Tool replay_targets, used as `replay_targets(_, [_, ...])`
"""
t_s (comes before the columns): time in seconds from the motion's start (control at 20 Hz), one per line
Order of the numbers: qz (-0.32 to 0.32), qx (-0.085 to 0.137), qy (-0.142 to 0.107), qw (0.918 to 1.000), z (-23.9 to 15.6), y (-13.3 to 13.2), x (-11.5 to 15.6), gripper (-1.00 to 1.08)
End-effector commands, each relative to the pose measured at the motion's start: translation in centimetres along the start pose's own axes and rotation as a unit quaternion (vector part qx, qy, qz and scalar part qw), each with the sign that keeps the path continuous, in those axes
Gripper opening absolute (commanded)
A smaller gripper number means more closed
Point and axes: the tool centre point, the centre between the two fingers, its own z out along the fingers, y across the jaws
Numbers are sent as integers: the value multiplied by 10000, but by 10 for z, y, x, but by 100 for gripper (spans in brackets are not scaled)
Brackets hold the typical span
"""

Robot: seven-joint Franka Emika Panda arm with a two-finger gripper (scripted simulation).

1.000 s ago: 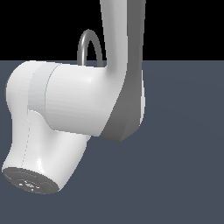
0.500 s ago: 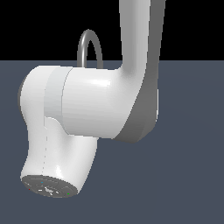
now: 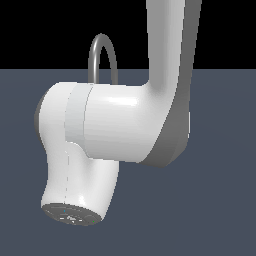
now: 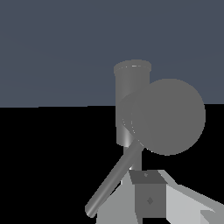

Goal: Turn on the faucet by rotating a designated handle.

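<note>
In the exterior view only the arched spout of the faucet (image 3: 102, 54) shows, rising behind my big white arm (image 3: 115, 130). The arm hides the faucet's base, the handle and my gripper there. The wrist view is close on the faucet (image 4: 131, 100): a grey upright cylinder with a round grey body beside it. The handle (image 4: 111, 181), a thin grey rod, slants out from under that round body. Parts of my gripper (image 4: 151, 199) sit at the picture's edge, right beside the rod. Whether a finger touches the rod is unclear.
A flat blue-grey floor (image 3: 225, 200) lies all around, with black background beyond it. The white arm link fills most of the exterior view.
The arm has shifted toward the exterior view's right, now covering less of the left side. The spout arch has stayed in place.
</note>
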Motion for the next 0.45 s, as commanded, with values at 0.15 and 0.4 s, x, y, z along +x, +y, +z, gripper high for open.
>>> replay_targets(0.15, [-75,204,202,9996,-7,-32,34,-100])
replay_targets(0.4, [-95,312,216,9992,-7,-47,48,-100])
